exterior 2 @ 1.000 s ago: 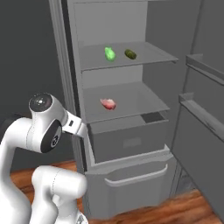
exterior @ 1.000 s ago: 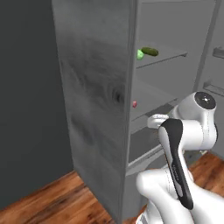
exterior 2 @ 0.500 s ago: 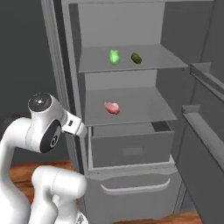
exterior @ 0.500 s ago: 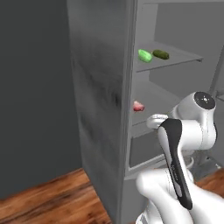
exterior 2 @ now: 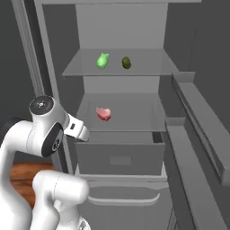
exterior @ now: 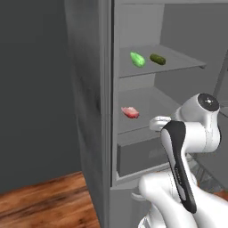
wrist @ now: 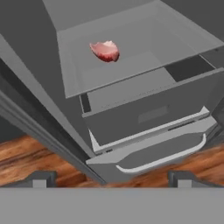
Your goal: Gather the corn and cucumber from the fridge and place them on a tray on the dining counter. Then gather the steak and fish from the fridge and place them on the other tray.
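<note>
Gripper [wrist: 111, 180]: I see my jaws spread wide, holding nothing, facing the open fridge [exterior 2: 54, 40].
Steak [wrist: 105, 50]: on the middle shelf ahead.
Corn [exterior 2: 103, 60]: upper shelf, just left of the cucumber [exterior 2: 126, 63], apart.
Drawer [exterior 2: 119, 157]: below the steak's shelf.

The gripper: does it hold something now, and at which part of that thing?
Nothing is held. The gripper is open and empty, facing the fridge.

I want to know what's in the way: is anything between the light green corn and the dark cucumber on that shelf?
No. The right base view shows bare grey shelf between the corn and the cucumber.
</note>
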Motion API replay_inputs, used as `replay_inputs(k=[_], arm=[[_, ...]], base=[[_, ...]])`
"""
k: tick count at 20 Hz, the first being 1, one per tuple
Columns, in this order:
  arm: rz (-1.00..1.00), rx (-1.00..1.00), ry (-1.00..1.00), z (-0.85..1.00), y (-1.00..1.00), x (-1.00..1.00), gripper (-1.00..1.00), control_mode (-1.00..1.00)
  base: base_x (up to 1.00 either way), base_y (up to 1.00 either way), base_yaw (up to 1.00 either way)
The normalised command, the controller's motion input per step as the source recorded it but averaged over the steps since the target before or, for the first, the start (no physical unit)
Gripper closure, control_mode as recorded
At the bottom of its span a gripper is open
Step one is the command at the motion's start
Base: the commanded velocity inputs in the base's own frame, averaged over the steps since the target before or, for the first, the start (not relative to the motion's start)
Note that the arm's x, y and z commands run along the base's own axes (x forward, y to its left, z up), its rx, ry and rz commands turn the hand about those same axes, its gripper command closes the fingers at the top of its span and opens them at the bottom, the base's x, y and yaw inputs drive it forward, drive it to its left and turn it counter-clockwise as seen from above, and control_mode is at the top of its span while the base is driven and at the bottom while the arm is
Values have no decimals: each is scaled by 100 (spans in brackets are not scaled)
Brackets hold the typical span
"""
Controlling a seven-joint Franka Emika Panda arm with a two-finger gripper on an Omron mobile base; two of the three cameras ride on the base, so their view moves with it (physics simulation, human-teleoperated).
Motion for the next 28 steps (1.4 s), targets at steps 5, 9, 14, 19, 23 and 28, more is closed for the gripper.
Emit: replay_inputs(k=[5, 9, 14, 19, 23, 28], arm=[[0, 0, 0, 0, 0, 0, -100, 100], [0, 0, 0, 0, 0, 0, -100, 100], [0, 0, 0, 0, 0, 0, -100, 100], [0, 0, 0, 0, 0, 0, -100, 100], [0, 0, 0, 0, 0, 0, -100, 100], [0, 0, 0, 0, 0, 0, -100, 100]], base=[[41, -33, 23], [45, -14, 17], [34, -33, 10], [27, -44, 4], [48, -35, 5], [52, -25, 6]])
